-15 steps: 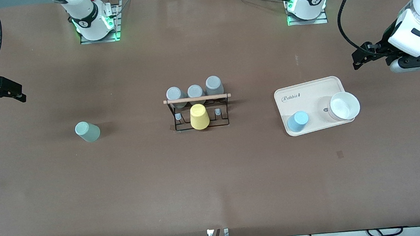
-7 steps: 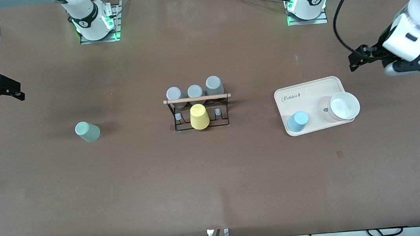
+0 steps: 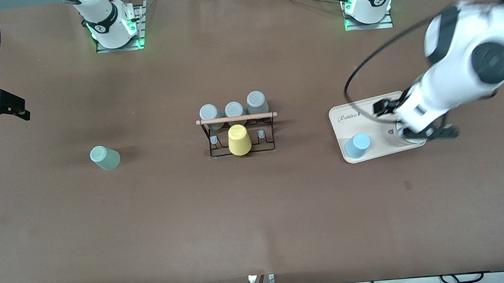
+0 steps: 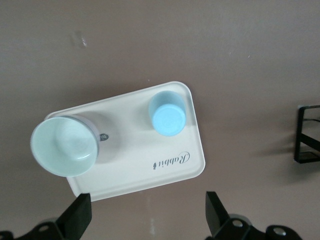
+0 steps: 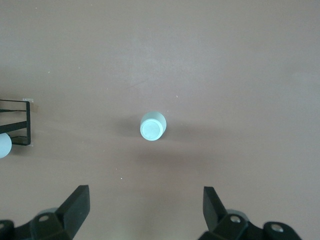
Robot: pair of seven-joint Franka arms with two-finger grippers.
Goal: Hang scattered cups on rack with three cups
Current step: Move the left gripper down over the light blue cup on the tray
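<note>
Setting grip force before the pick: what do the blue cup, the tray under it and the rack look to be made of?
Blue cup: matte, no glare, probably ceramic or hard plastic. Cream tray: smooth, thin rounded rim, printed logo; likely moulded plastic or melamine. Rack: thin black wire, apparently metal, with a pale rod on top that looks like wood. The left gripper is open over the tray.

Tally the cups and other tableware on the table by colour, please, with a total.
Grey cups: 3, on the rack
Yellow cup: 1, on the rack
Pale blue cup: 1, on the cream tray
Mint green cup: 1, on the table
White bowl: 1, on the tray
Total: 7
</note>
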